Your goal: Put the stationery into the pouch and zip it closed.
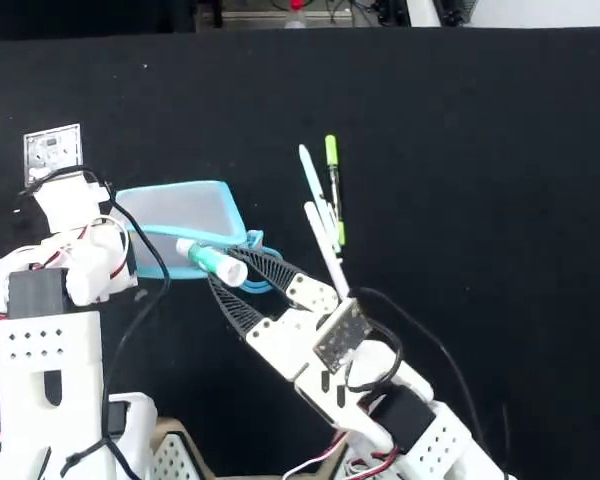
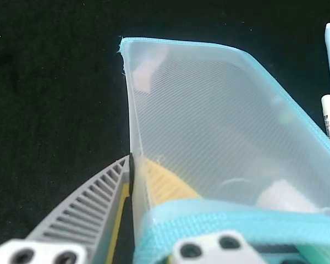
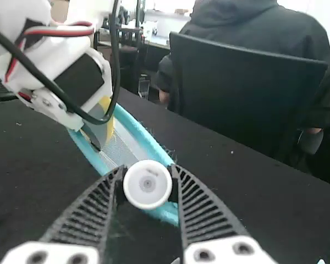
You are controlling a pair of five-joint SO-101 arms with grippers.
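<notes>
- The right gripper (image 1: 226, 266) is nearest. Its black ribbed jaws pinch a white cylindrical stick (image 1: 212, 262) with a teal band, gripping it across its width.
- The stick's round end (image 3: 147, 184) sits right at the teal-trimmed near edge of the pouch.
- The left gripper (image 2: 133, 165) has its jaws clamped on the pouch's left edge. One grey ribbed jaw is outside, and the yellow-padded one shows through the wall.
- The translucent mesh pouch (image 1: 180, 212) with teal trim lies on the black desk (image 1: 480, 150) between the arms.
- To the right of the pouch, a white pen (image 1: 325, 240), a light-blue pen (image 1: 310, 172) and a green pen (image 1: 332, 175) lie close together on the desk.
</notes>
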